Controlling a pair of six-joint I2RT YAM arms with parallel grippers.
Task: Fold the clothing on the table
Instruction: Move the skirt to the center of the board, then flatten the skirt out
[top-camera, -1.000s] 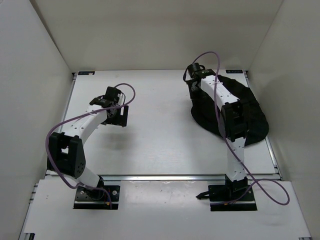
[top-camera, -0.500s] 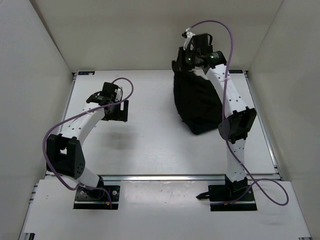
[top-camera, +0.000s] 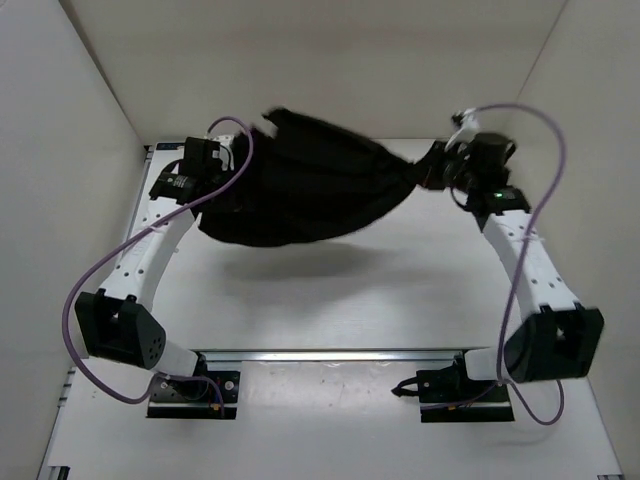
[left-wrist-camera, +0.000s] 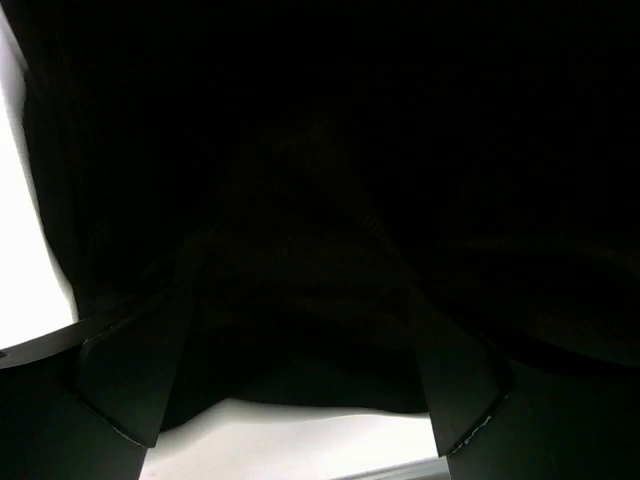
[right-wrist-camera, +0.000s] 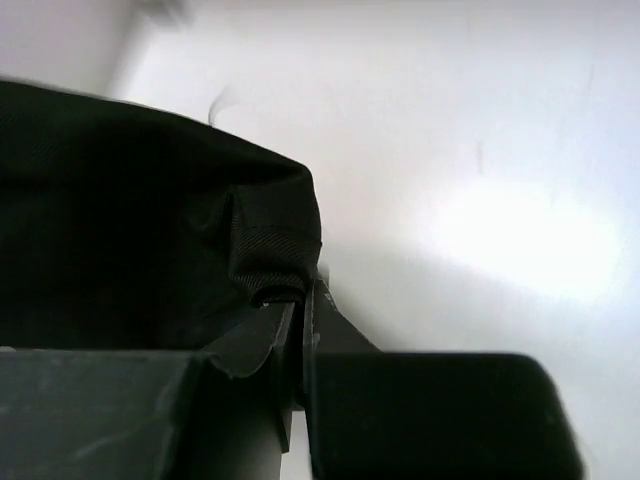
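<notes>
The clothing (top-camera: 300, 190) hangs in the air above the table (top-camera: 380, 300), casting a shadow on the white surface below it and touching it nowhere that the overhead view shows. Its long axis runs side to side across the workspace. At the right end it narrows to a gathered neck, and toward the left it fans out into a broad, sagging belly. The right gripper (top-camera: 445, 170) holds the narrow end. In the right wrist view its fingers (right-wrist-camera: 255, 345) are pressed together on a folded hem of the black fabric, so this arm appears to carry the garment's weight. The left gripper (left-wrist-camera: 300, 330) is at the opposite, wide end with its fingers spread as far as they go. Dark cloth fills the left wrist view ahead of and between them, but the pictures do not show whether any edge actually lies inside the gap. The coming move seems to depend on this: the free far-left edge lies directly in front of the left arm, well away from the right one. The left arm is therefore the one placed to close on that edge, so the garment can be stretched out flat and lowered.
</notes>
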